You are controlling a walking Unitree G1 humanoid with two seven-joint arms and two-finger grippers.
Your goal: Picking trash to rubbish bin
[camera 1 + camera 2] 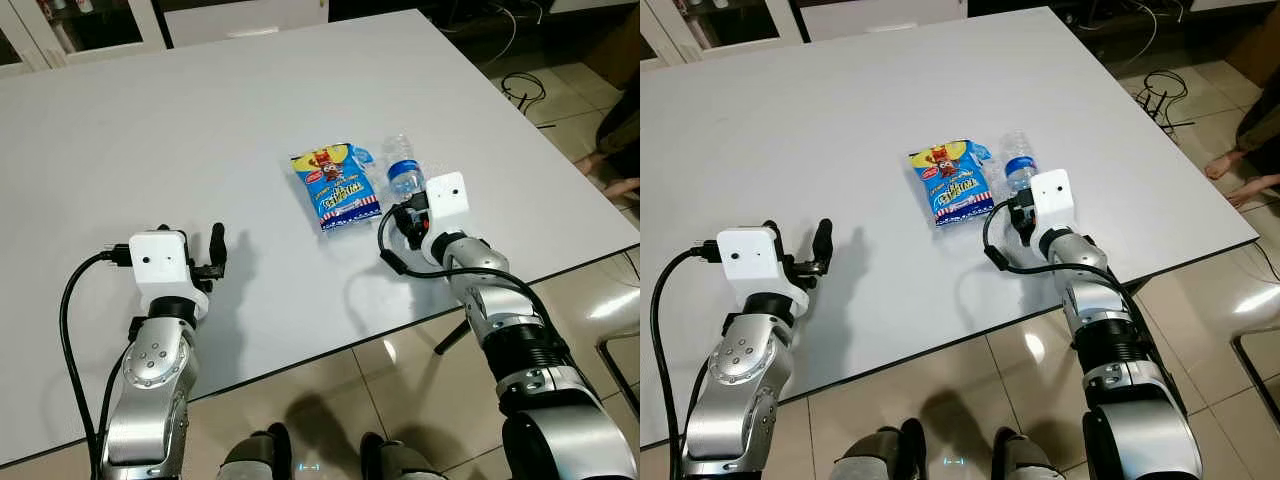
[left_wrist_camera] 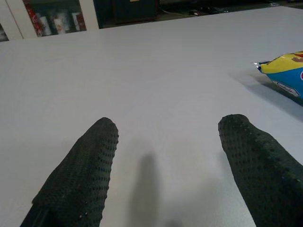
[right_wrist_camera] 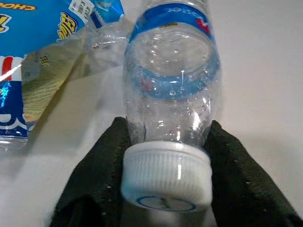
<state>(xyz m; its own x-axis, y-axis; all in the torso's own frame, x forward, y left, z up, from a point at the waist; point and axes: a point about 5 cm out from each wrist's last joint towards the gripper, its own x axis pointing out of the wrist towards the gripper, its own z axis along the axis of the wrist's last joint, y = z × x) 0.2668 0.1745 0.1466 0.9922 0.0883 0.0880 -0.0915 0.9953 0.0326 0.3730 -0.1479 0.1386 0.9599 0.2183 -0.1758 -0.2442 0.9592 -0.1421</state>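
A clear plastic bottle (image 1: 402, 172) with a blue label lies on the white table (image 1: 150, 130), its white cap (image 3: 165, 177) pointing at me. My right gripper (image 1: 405, 207) is shut on the bottle at the neck, one black finger on each side (image 3: 166, 126). Touching the bottle on its left lies a blue and yellow snack bag (image 1: 335, 185), flat on the table. My left gripper (image 1: 797, 235) hovers open over bare table near the front left, well apart from the bag, with nothing between its fingers (image 2: 85, 170).
The table's front edge runs just behind both wrists and its right corner is close to the right arm. Beyond it lie tiled floor, cables (image 1: 525, 90) and a person's bare feet (image 1: 612, 172) at the right. Cabinets (image 2: 52, 19) stand behind the table.
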